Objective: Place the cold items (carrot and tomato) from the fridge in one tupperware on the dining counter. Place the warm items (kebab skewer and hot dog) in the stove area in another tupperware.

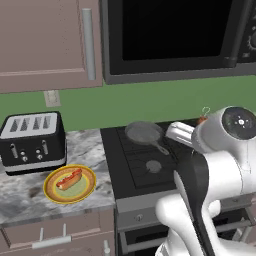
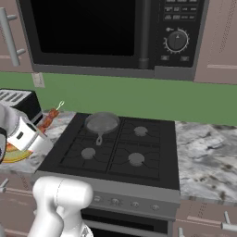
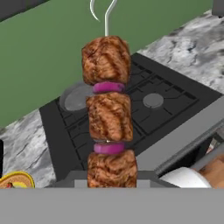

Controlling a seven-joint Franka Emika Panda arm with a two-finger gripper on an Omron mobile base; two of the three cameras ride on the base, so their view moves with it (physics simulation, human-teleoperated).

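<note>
**While skewer rides in pincer, hot dog waits on its plate**

Held close before the hand camera, the kebab skewer (image 3: 109, 116) stands upright, its base clamped in the pincer (image 3: 112, 186), whose jaws are closed narrowly on the lowest chunk of meat. Three grilled chunks are stacked along the stick with purple onion slices between them, and a curled wire end rises at the top. From the right base camera the same skewer (image 2: 50, 118) shows as a small reddish stick poking up beside the white arm (image 2: 23, 134), above the left edge of the stove (image 2: 115, 148); from the left base camera only its tip (image 1: 202, 119) peeks over the arm's wrist.

Nearest on the marble bench (image 1: 90, 150) left of the stove, the hot dog (image 1: 69, 179) lies on a yellow plate (image 1: 87, 187), untouched and well apart from the pincer. Just behind the plate sits a black toaster (image 1: 32, 142).

Farther back, a small grey pan (image 2: 102, 122) rests on the stove's rear left burner, its handle pointing toward the front. Beyond it runs the green wall (image 2: 139, 97), with a black microwave (image 2: 106, 34) mounted above the stove and brown cabinets (image 1: 45, 45) beside it
</note>
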